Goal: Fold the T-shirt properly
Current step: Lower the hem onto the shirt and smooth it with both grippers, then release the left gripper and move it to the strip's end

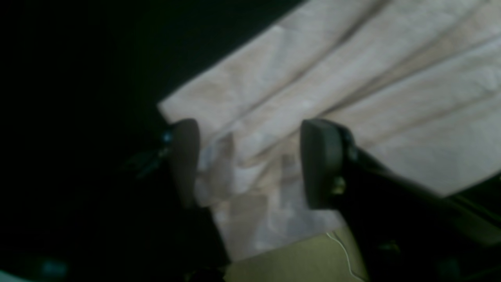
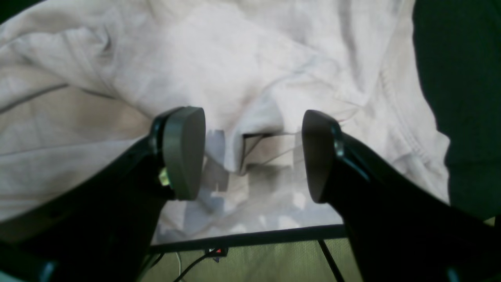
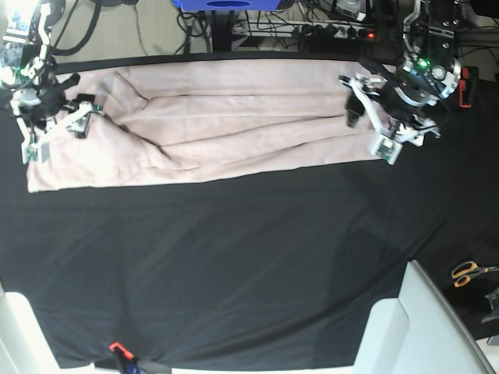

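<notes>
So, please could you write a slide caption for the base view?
Two open grippers, left and right, at opposite ends of the pink T-shirt on black cloth.

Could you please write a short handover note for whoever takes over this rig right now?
Left end effector: open, jaws apart over one end of the T-shirt, holding nothing.
Right end effector: open over the shirt's other end, also holding nothing.
T-shirt: lies as a long, wrinkled band along the far edge of the black table cloth, folded lengthwise at least once.
Done: lengthwise fold, by the look of it.
Left: smooth the creases and fold the band crosswise into a compact shape.
</notes>
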`<state>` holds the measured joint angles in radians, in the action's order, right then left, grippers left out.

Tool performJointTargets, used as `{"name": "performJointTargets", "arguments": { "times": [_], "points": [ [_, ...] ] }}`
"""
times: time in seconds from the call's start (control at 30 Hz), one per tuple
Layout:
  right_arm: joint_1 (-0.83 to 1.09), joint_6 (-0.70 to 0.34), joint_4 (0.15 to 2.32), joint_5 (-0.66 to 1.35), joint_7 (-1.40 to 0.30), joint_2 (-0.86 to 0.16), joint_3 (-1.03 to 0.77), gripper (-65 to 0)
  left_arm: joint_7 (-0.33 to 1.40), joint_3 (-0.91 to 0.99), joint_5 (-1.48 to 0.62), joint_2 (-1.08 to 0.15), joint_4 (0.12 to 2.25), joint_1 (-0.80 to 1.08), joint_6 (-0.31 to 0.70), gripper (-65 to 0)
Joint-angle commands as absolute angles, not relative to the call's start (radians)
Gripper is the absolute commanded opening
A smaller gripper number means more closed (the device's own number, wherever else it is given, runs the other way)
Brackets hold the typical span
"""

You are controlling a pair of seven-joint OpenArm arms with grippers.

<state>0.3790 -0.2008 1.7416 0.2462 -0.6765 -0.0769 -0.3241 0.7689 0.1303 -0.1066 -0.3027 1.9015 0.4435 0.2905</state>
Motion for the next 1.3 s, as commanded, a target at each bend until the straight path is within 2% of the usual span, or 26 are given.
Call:
{"name": "performJointTargets", "arguments": {
  "times": [0.0, 0.07, 0.1, 0.23, 0.27, 0.4, 0.5, 0.6, 0.87, 1.03, 1.17, 1.27],
  "points": [
    [0.36, -0.208, 1.773, 0.252, -0.65, -0.084, -0.332, -28.1, 0.753, 0.154, -0.108, -0.309, 1.919, 0.441, 0.286, -37.7],
    [0.335, -0.208, 1.781, 0.252, -0.648, -0.084, -0.331, -28.1, 0.753, 0.179, -0.108, -0.278, 1.916, 0.433, 0.286, -59.2],
    [0.321, -0.208, 1.781, 0.252, -0.648, -0.084, -0.331, -28.1, 0.753, 0.185, -0.108, -0.265, 1.914, 0.427, 0.286, -65.0],
    [0.251, -0.211, 1.732, 0.252, -0.638, -0.088, -0.331, -30.3, 0.753, 0.188, -0.107, -0.222, 1.877, 0.424, 0.286, -65.0],
    [0.231, -0.211, 1.701, 0.252, -0.625, -0.091, -0.331, -35.0, 0.751, 0.188, -0.107, -0.219, 1.859, 0.423, 0.286, -65.0],
    [0.153, -0.213, 1.558, 0.254, -0.573, -0.137, -0.328, -65.0, 0.725, 0.193, -0.102, -0.214, 1.768, 0.409, 0.286, -65.0],
    [0.091, -0.213, 1.449, 0.254, -0.545, -0.159, -0.329, -62.3, 0.648, 0.193, -0.101, -0.222, 1.672, 0.403, 0.286, -65.0],
    [0.039, -0.213, 1.342, 0.254, -0.501, -0.186, -0.329, -63.9, 0.595, 0.223, -0.099, -0.219, 1.607, 0.4, 0.285, -65.0],
    [-0.073, -0.213, 1.02, 0.254, -0.364, -0.288, -0.325, -64.1, 0.595, 0.243, -0.099, -0.222, 1.569, 0.378, 0.285, -65.0],
    [-0.116, -0.225, 0.886, 0.252, -0.3, -0.308, -0.321, -64.1, 0.595, 0.239, -0.099, -0.22, 1.538, 0.372, 0.285, -65.0],
    [-0.113, -0.286, 0.894, 0.252, -0.288, -0.312, -0.326, -64.2, 0.595, 0.243, -0.105, -0.217, 1.575, 0.383, 0.285, -65.0],
    [-0.045, -0.291, 1.059, 0.255, -0.291, -0.308, -0.329, -64.2, 0.596, 0.245, -0.107, -0.222, 1.653, 0.414, 0.285, -65.0]
  ]
}}
